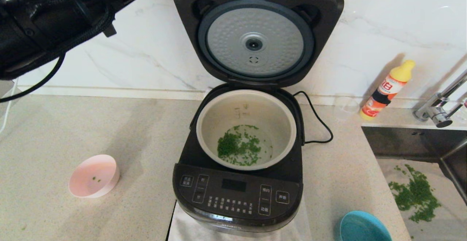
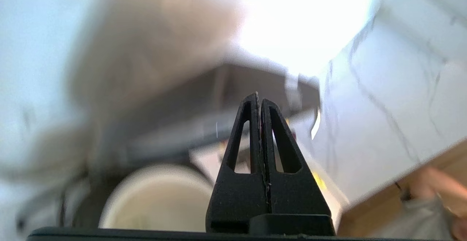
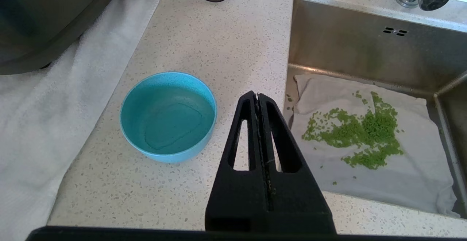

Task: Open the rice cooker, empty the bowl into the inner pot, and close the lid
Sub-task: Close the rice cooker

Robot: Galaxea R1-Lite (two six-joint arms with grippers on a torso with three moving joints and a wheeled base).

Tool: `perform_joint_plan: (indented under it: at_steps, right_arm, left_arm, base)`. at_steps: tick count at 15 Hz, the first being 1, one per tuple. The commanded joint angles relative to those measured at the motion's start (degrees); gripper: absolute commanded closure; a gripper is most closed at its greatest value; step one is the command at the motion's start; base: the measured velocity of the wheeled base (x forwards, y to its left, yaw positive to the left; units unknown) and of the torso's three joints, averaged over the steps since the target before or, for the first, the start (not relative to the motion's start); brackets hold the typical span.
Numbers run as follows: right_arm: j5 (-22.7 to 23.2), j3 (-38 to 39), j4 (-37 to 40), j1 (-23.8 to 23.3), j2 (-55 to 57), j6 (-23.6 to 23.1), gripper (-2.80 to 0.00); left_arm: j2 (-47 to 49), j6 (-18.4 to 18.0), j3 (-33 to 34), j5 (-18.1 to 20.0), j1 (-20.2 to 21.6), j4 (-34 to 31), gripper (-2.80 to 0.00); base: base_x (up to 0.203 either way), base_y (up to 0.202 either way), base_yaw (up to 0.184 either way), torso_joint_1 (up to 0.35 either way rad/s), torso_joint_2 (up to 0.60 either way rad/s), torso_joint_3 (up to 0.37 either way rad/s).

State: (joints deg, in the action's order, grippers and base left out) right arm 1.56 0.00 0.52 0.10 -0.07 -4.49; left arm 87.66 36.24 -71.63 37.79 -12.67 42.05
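I am viewing the rice cooker [image 1: 237, 193] sitting mid-counter [image 1: 54, 142], its lid [image 1: 257, 29] standing open above the inner pot [image 1: 246, 128] holding green bits. The pink bowl [image 1: 94, 176] is standing upright to its left. My left pincer [image 2: 259, 100] is hanging raised, closed and empty; my right pincer [image 3: 257, 95] is hovering closed beside the blue bowl [image 3: 168, 115].

Item count, head view:

- Rice cooker [image 1: 237, 193]: one, centre of frame, with one lid [image 1: 255, 33] and one inner pot [image 1: 246, 102].
- Bowls: two. One pink bowl [image 1: 94, 176] at lower left; one blue bowl [image 1: 363, 228] at lower right.
- Bottle [image 1: 387, 89]: one, right of centre.
- Faucet [image 1: 437, 109]: one, right edge.
- Sink [image 1: 419, 150]: one, lower right.
- Heaps of green bits: two, one in the inner pot, one in the sink.
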Motion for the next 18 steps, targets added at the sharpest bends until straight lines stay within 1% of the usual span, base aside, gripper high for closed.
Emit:
perform_joint_plan:
  at_steps: [1,6,8,11,14,18]
  right_arm:
    - [0.0,0.0,0.0,0.0,0.0,-0.1,0.00]
    - [0.0,0.0,0.0,0.0,0.0,-0.1,0.00]
    - [0.0,0.0,0.0,0.0,0.0,-0.1,0.00]
    - [0.0,0.0,0.0,0.0,0.0,-0.1,0.00]
    - [0.0,0.0,0.0,0.0,0.0,-0.1,0.00]
    - [0.0,0.0,0.0,0.1,0.0,-0.1,0.00]
  left_arm:
    - [6.2,0.4,-7.5,-0.2,0.0,0.3,0.00]
    - [16.1,0.5,-20.9,-0.4,-0.1,1.4,0.00]
    - [20.9,0.5,-27.4,-1.3,-0.1,1.3,0.00]
    - [26.0,0.5,-34.0,-2.1,-0.1,0.8,0.00]
    - [29.2,0.5,-38.7,-1.9,-0.2,-0.2,0.00]
    - [29.5,0.5,-38.7,-1.2,-0.5,-0.5,0.00]
  base:
    - [0.000,0.000,0.000,0.000,0.00,0.000]
    - [0.000,0.000,0.000,0.000,0.00,0.000]
    - [0.000,0.000,0.000,0.000,0.00,0.000]
    - [0.000,0.000,0.000,0.000,0.00,0.000]
    - [0.000,0.000,0.000,0.000,0.00,0.000]
    - [0.000,0.000,0.000,0.000,0.00,0.000]
